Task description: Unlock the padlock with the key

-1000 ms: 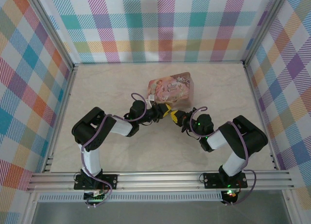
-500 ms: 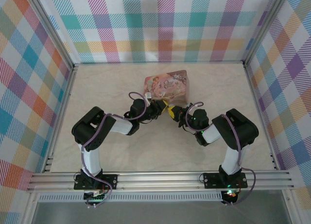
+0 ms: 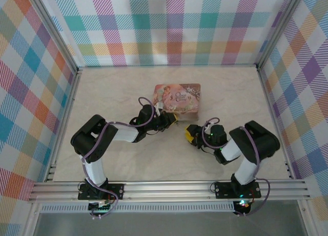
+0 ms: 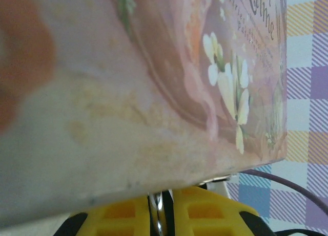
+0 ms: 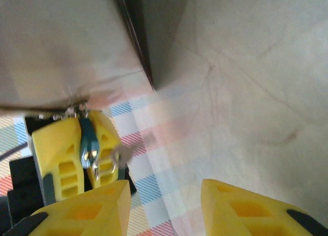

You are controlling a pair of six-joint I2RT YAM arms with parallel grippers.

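Observation:
My left gripper (image 3: 172,122) sits against the near edge of the pink tin (image 3: 178,99). It is shut on the padlock (image 5: 87,138), whose small blue body stands between its yellow fingers (image 5: 59,159) in the right wrist view. A strip of the padlock's metal (image 4: 158,215) shows between those jaws in the left wrist view. A small blurred metal piece on a ring, apparently the key (image 5: 122,155), hangs beside the padlock's lower end. My right gripper (image 3: 188,134) is a short way to the right of the left one. It stands open (image 5: 164,187) with nothing between its fingers.
The pink tin's lid (image 4: 169,67) looms right in front of the left wrist camera. The beige table (image 3: 113,92) is ringed by checked walls (image 3: 36,92). Bare table lies to the left, right and behind the tin.
My right gripper has opened and backed away from the left gripper, toward the near right. The tin has shifted and squared up. The left gripper stays shut on the padlock.

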